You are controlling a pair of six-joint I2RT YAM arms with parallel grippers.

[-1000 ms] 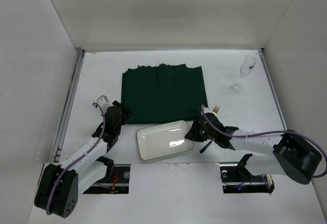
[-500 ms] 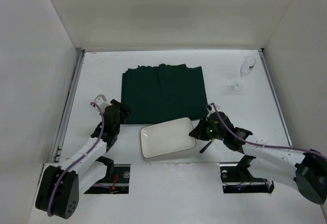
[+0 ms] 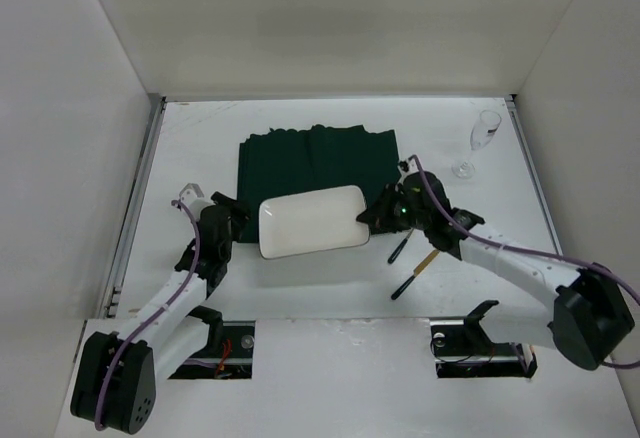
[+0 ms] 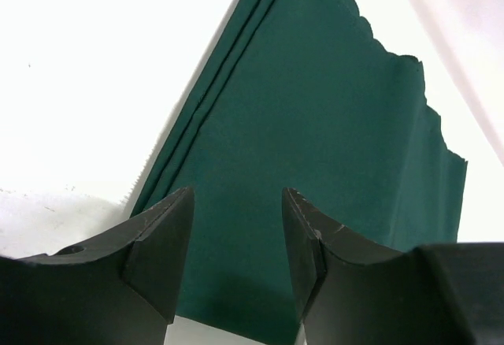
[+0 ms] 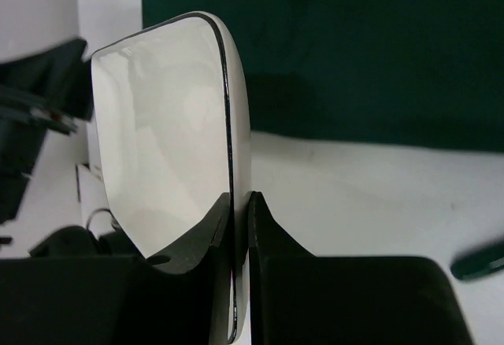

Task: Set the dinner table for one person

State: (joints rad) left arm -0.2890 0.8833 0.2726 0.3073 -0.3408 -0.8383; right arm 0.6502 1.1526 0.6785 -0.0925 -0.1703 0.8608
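Note:
The dinner table (image 3: 200, 143) is the white tabletop with metal side rails. A dark green placemat (image 3: 318, 163) lies at its middle back and also shows in the left wrist view (image 4: 315, 124). My right gripper (image 3: 375, 218) is shut on the right edge of the white rectangular plate (image 3: 310, 220) and holds it lifted over the placemat's near edge. In the right wrist view the plate's rim stands between the fingers (image 5: 272, 227). My left gripper (image 4: 236, 235) is open and empty at the placemat's near left corner, and shows in the top view (image 3: 222, 210).
A champagne glass (image 3: 480, 140) stands at the back right. Dark-handled cutlery (image 3: 405, 245), one piece with a gold blade (image 3: 420, 266), lies on the table under the right arm. Metal rails (image 3: 135, 198) run along the sides.
My right gripper has lifted the plate from the near table and carried it back and left, over the placemat's near edge. The left gripper has shifted slightly back.

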